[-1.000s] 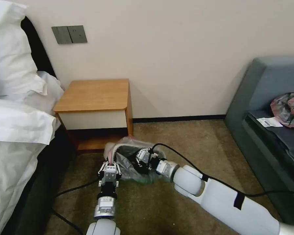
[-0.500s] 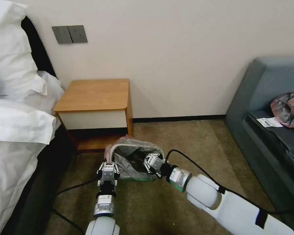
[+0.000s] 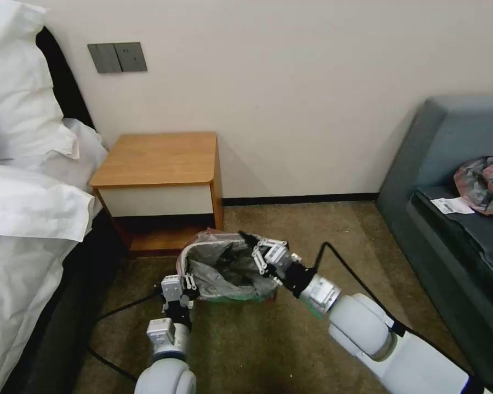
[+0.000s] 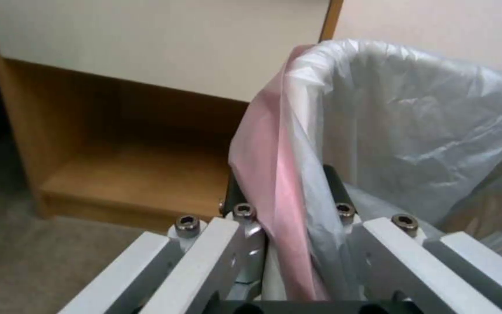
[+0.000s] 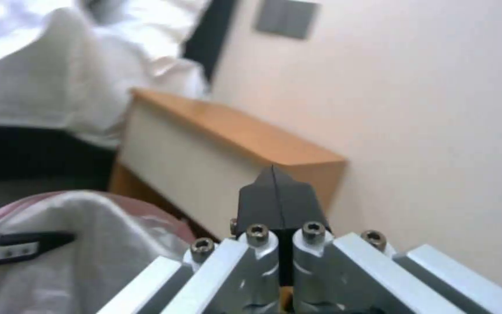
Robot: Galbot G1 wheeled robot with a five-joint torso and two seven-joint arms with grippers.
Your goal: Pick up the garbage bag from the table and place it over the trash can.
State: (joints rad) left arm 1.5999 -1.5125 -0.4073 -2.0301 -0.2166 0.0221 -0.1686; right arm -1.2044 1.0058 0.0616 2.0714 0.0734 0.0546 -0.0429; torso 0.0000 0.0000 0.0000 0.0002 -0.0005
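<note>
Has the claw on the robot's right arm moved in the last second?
Yes. The right claw has come up out of the garbage bag, rising toward the far rim nearer the table. Its fingers are shut, holding nothing.

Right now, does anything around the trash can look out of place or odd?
Yes. A second pink-grey plastic bundle with a white paper label lies on the grey-blue sofa, away from the trash can. The garbage bag lines the can loosely, its rim uneven and wrinkled.
</note>
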